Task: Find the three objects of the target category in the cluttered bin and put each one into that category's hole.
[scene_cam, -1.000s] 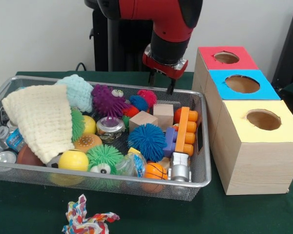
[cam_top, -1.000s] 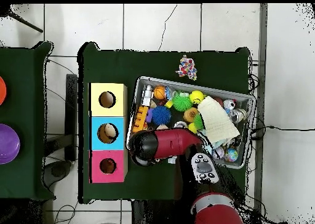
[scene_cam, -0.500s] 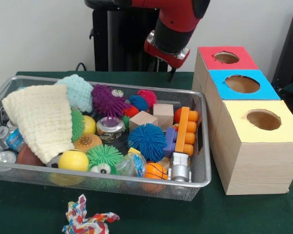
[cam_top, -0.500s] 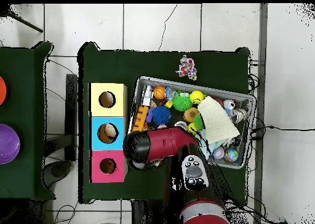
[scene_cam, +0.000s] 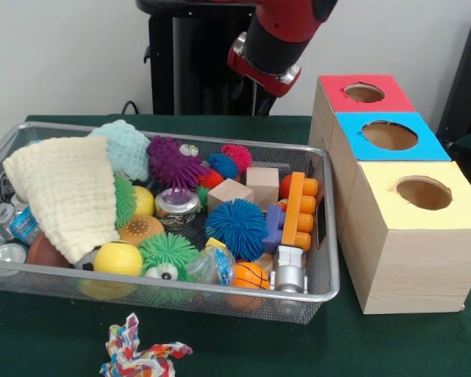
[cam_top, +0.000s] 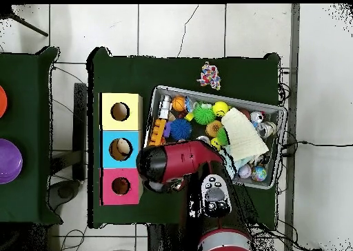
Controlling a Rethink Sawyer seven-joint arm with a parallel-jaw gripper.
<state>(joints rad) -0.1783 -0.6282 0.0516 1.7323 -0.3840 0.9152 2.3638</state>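
The wire bin (scene_cam: 323, 236) holds a heap of toys: a blue spiky ball (scene_cam: 236, 227), a purple spiky creature (scene_cam: 173, 162), two wooden blocks (scene_cam: 262, 185), orange and purple plastic bricks (scene_cam: 294, 208), a small basketball (scene_cam: 250, 276) and a cream cloth (scene_cam: 67, 192). Right of the bin stand three wooden boxes with round holes: the red-topped box (scene_cam: 364, 93), the blue-topped box (scene_cam: 389, 135) and the yellow-topped box (scene_cam: 424, 192). My gripper (scene_cam: 261, 72) hangs high behind the bin's back right corner with nothing visibly in it. In the overhead view the arm (cam_top: 165, 164) covers it, between the bin (cam_top: 158, 91) and the boxes.
A coloured rope toy (scene_cam: 141, 353) lies on the green cloth in front of the bin. Metal cans (scene_cam: 4, 228) fill the bin's left end. In the overhead view something pale lies inside the blue box's hole (cam_top: 120, 149).
The arm has risen from just above the bin's back rim and drawn back a little toward the boxes. The toys in the bin have not moved.
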